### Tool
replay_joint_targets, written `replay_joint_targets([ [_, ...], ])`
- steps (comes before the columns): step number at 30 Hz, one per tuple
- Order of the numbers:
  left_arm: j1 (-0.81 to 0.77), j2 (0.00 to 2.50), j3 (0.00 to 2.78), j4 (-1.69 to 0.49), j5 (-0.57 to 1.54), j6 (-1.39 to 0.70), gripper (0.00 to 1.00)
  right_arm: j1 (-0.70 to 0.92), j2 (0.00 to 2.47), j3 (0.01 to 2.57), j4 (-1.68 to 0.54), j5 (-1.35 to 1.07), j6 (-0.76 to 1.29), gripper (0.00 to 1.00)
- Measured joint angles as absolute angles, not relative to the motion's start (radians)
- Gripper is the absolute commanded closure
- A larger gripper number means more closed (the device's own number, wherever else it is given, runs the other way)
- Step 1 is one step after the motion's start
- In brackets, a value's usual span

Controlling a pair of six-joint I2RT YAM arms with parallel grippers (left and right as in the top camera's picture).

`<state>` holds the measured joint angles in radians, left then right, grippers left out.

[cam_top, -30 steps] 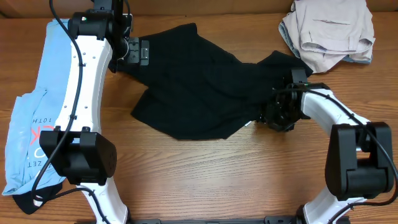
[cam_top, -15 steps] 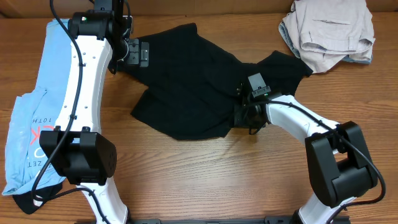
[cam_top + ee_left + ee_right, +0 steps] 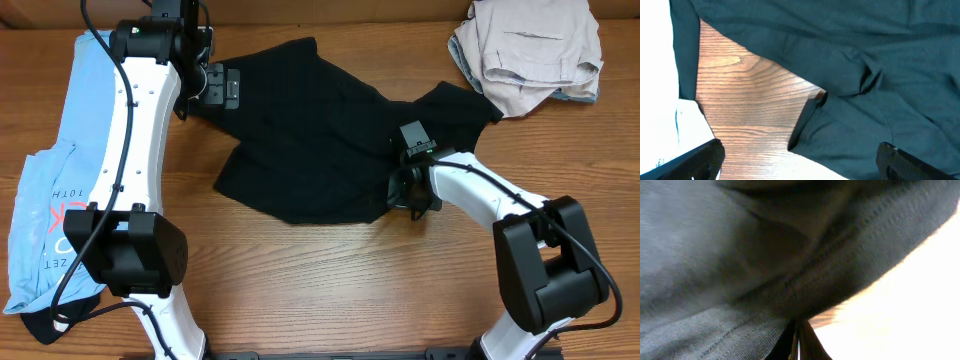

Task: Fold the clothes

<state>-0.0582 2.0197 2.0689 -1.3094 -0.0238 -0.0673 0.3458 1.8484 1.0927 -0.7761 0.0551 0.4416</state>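
Because the right claw (image 3: 405, 190) is pinched shut on only a thin bite of hem at the lower right edge of the black shirt (image 3: 300, 150), the first risk is a slip. In the right wrist view its tips (image 3: 797, 342) nearly meet, with dark cloth bunched above them, so I judge the hold to be shallow. A quick pull could leave the hem behind.

The shirt lies crumpled across the middle of the surface (image 3: 350, 290), with 1 sleeve reaching toward the upper right and creases running through the body. Dragging 1 edge across it may pile up the loose layers instead of laying a flat fold. It may also catch a 2nd layer, and I cannot tell how many the tips enclose.

The left claw (image 3: 800, 147) hangs spread wide and empty over the shirt's upper left part (image 3: 865, 40), pinning nothing. With that side free, the whole garment could slide along the wood rather than fold.

Further out, the light blue shirt (image 3: 50, 200) lies under the left arm, and the beige pile (image 3: 530, 50) sits near the black sleeve. A wide sweep could snag either.
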Motion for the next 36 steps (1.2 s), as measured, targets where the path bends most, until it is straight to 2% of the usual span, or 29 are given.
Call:
replay_joint_targets([
  [4,-0.058,2.02,2.059,-1.309,-0.024,-0.067,0.0,0.279,1.847,1.094,-0.821,0.059,0.446,0.96],
  [12,-0.058,2.02,2.037,-1.309,-0.024,-0.067,0.0,-0.006,1.845,1.094,-0.893,0.045,0.422,0.96],
  [18,-0.058,2.02,2.037,-1.309,-0.024,-0.067,0.0,-0.245,1.846,1.1,-0.933,-0.061,0.329,0.96],
  [23,-0.058,2.021,2.037,-1.31,-0.024,-0.068,0.0,-0.345,1.853,1.18,-1.042,-0.181,0.237,0.96],
  [27,-0.049,2.04,2.034,-1.312,-0.024,-0.101,0.0,-0.345,1.833,1.289,-1.126,-0.285,0.157,0.81],
  [33,0.022,2.092,1.954,-1.288,-0.023,-0.216,0.03,-0.242,1.661,1.353,-1.183,-0.352,0.103,0.47],
  [36,0.082,2.099,1.853,-1.221,-0.019,-0.272,0.08,-0.138,1.591,1.359,-1.203,-0.356,0.086,0.45],
])
